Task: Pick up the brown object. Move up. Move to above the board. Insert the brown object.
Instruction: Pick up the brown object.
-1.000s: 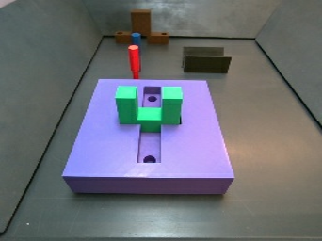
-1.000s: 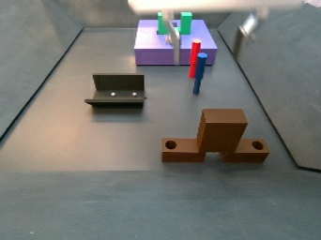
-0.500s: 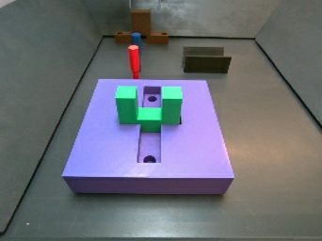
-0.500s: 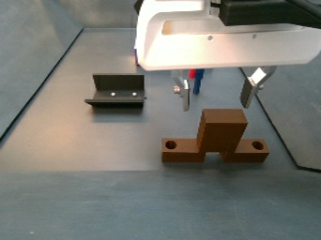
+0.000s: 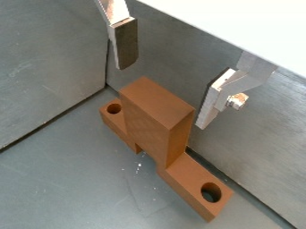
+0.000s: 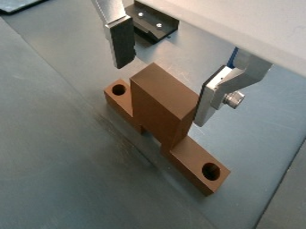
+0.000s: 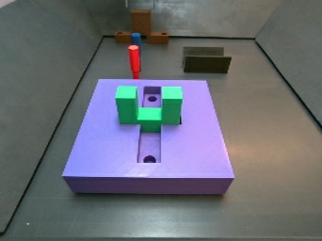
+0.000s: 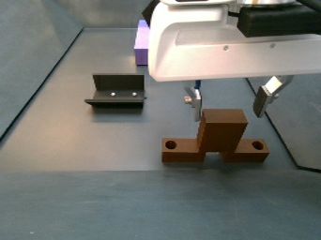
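Observation:
The brown object (image 8: 223,136) stands on the grey floor, its upright stem rising from a long bar with a round hole near each end. My gripper (image 8: 231,101) hangs open just over it, and its two fingertips reach about level with the stem's top, one on each side. In both wrist views the brown object (image 5: 162,121) (image 6: 162,103) shows between the silver fingers (image 5: 124,40) (image 6: 219,89), with a gap on each side and no contact. The purple board (image 7: 151,132) lies far off across the floor. In the other side view the brown object (image 7: 142,23) is small at the back.
A green U-shaped block (image 7: 149,104) sits on the board over its slot. A red cylinder (image 7: 134,59) stands beyond the board. A dark olive angled bracket (image 8: 116,90) (image 7: 206,61) rests beside it. Grey walls close in behind the brown object.
The gripper came into a side view from above, then dropped lower and a little sideways until its open fingers straddle the brown object's stem. Nothing else moved.

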